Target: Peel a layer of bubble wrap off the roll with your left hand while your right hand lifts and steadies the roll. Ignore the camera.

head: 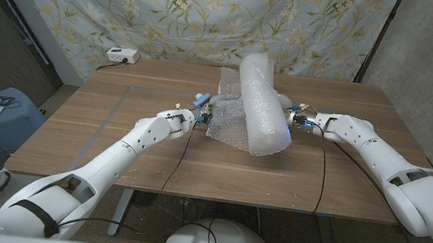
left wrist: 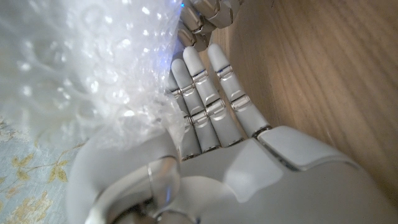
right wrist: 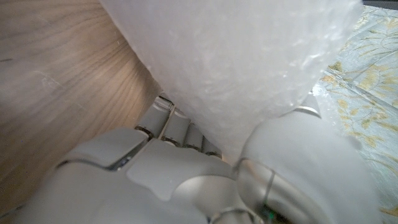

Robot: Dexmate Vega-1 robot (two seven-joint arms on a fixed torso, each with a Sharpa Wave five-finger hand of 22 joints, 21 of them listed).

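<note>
Right hand (right wrist: 205, 174) grips bubble wrap roll (right wrist: 249, 68) (thumb against it), wooden table (right wrist: 56, 68) beside.

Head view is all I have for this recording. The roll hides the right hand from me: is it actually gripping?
Observer: Yes. In the right wrist view the right hand has its thumb on one side of the roll and its fingers on the other, so the roll sits between them.
Operator: And the left hand, is it on the loose sheet?
Observer: The left wrist view shows the sheet lying over the left hand, caught between the thumb and the fingers.
Operator: Are those fingers curled?
Observer: Yes, they are curled, well above the table.
</note>
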